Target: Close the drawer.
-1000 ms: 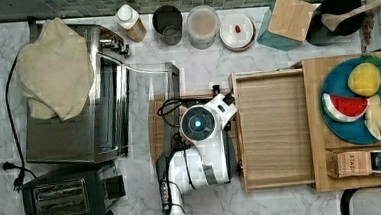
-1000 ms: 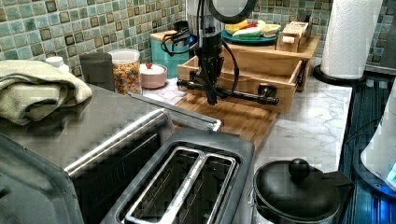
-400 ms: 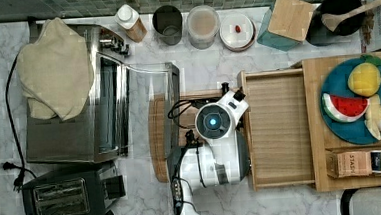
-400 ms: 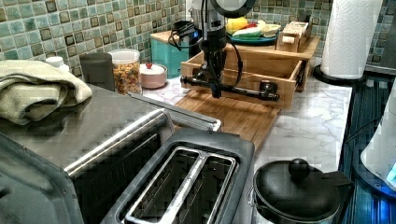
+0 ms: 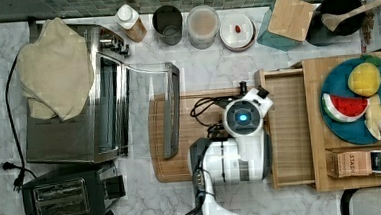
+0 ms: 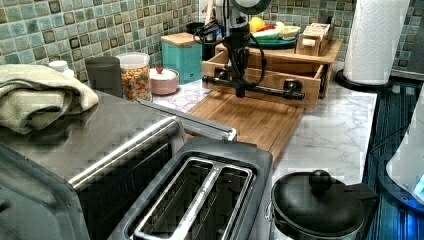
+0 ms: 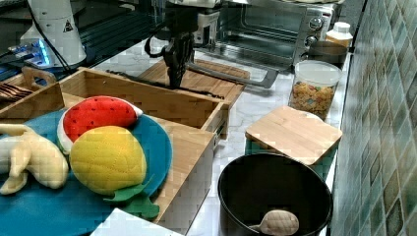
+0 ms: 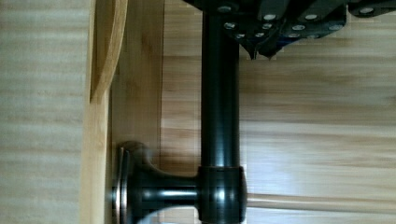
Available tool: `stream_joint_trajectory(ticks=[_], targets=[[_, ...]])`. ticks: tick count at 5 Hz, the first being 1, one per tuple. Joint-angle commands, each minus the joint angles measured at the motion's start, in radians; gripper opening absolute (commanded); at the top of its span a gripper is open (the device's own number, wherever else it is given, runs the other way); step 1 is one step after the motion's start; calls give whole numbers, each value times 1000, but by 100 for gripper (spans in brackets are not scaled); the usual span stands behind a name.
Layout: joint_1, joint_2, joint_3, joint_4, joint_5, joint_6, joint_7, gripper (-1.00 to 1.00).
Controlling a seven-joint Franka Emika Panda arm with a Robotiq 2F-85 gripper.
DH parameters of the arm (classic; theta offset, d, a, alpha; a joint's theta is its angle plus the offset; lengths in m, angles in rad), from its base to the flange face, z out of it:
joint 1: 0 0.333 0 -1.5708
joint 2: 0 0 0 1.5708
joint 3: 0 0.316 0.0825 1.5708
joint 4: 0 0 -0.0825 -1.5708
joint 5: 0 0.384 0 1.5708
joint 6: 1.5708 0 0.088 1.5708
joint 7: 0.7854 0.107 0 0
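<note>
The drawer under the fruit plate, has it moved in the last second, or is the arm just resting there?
The drawer has slid toward the top view's right, further into its wooden cabinet, with less of its bottom showing. The gripper travelled with it, staying at the dark handle bar, off the cutting board. The fruit plate, toaster oven and jars stayed put.
</note>
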Motion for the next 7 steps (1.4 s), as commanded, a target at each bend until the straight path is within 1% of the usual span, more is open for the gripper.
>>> stream_joint_trajectory(ticks=[1, 2, 3, 5, 6, 7], targets=[[-271, 97, -204, 197, 49, 94, -136, -100], [-282, 93, -229, 216, 16, 64, -133, -100], [-326, 41, -196, 125, 142, 175, -333, -100], [-288, 44, -234, 125, 156, 176, -343, -100], [-309, 42, -213, 125, 148, 175, -338, -100], [-288, 44, -234, 125, 156, 175, -343, -100]])
